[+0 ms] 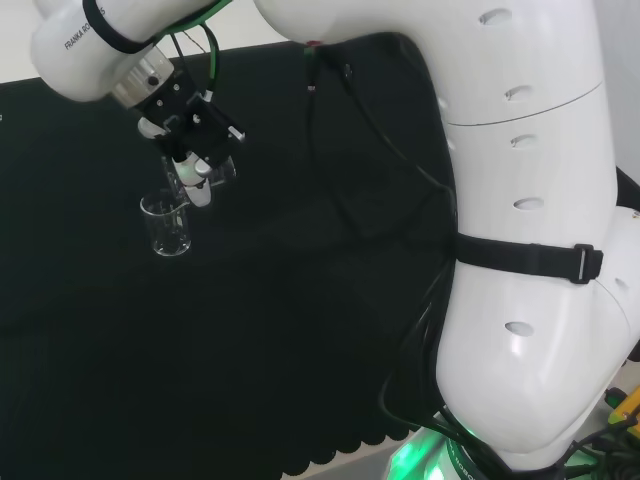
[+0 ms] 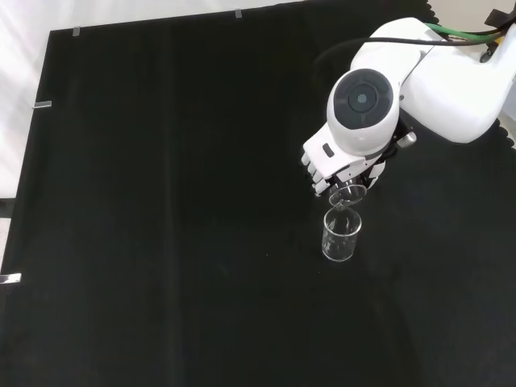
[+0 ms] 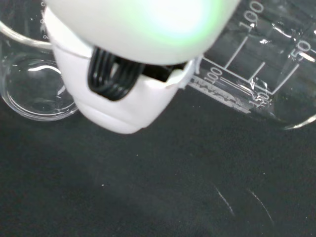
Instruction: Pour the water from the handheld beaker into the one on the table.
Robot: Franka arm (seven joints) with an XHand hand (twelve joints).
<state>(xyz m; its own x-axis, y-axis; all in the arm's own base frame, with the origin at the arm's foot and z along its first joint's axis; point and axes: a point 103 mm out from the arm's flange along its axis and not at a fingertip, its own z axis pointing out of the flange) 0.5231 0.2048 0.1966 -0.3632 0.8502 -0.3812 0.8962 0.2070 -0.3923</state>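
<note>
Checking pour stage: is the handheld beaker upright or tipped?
Tipped. In the front view the handheld beaker leans from the hand, rim over the upright beaker on the cloth.

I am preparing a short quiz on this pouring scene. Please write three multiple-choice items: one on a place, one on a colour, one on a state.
1. In the front view, where does the beaker on the table stand relative to the hand?
A. just below it
B. far to its left
C. above it

2. What colour is the cloth on the bench?
A. white
B. black
C. red

3. How is the handheld beaker held?
A. upright
B. lying on the cloth
C. tilted toward the beaker on the table

Answers: 1 A, the front view shows it directly under the hand. 2 B, the cloth is black in each view. 3 C, the head view shows it leaning over the lower beaker's rim, with the fingers round it.
</note>
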